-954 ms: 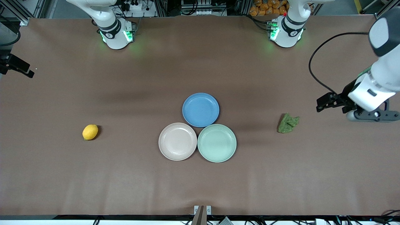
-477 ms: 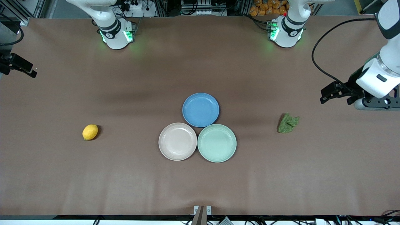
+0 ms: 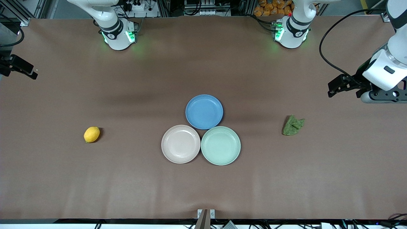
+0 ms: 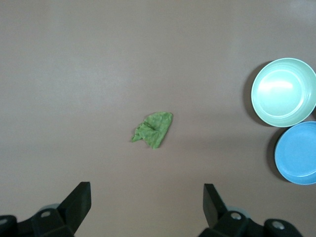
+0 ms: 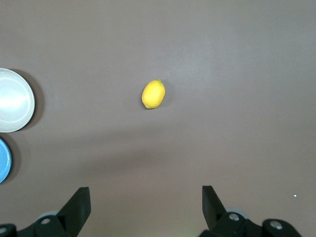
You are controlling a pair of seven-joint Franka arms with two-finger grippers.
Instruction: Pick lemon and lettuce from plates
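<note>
The left gripper [image 4: 145,205] is pulling back toward its end of the table, up over bare tabletop, fingers spread and empty; the lettuce [image 3: 293,125] is lying on the table, off the plates; the right gripper [image 5: 145,205], also spread and empty, is hanging high over bare table at its own end, off to the side of the lemon [image 3: 91,134]; the beige plate [image 3: 180,144], green plate [image 3: 220,145] and blue plate [image 3: 204,111] are sitting together mid-table.

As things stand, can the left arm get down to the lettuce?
Probably yes. The left tool is open, up in the air over bare table, with the lettuce lying alone on the table and nothing between them.
</note>
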